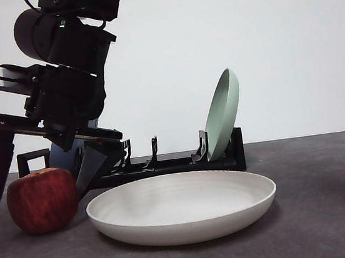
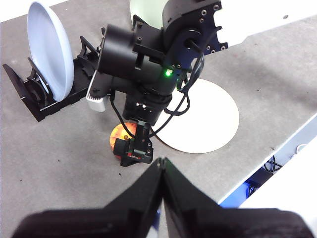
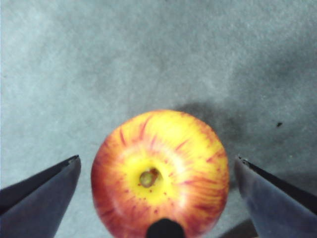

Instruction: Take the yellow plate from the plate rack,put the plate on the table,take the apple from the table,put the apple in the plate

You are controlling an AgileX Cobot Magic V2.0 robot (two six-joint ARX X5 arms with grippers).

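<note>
Now, step: apple pick; yellow plate [image 1: 182,206] already flat on the table [image 1: 333,210], clear of the plate rack [image 1: 164,163].
How: I'd descend straight, keep the stem centred between my jaws, close on the widest part, lift clear of the plate rim.
Right gripper [image 1: 43,176]: jaws wide apart, straddling the apple [image 3: 161,173], gap each side, holding nothing.
Apple: directly below me, on the table, plate just beside it.
Left gripper [image 2: 162,166]: jaws together, empty, waiting well above.

Three plates [image 2: 198,116] (one rack [image 1: 164,161]) — one apple [image 1: 41,200].
</note>
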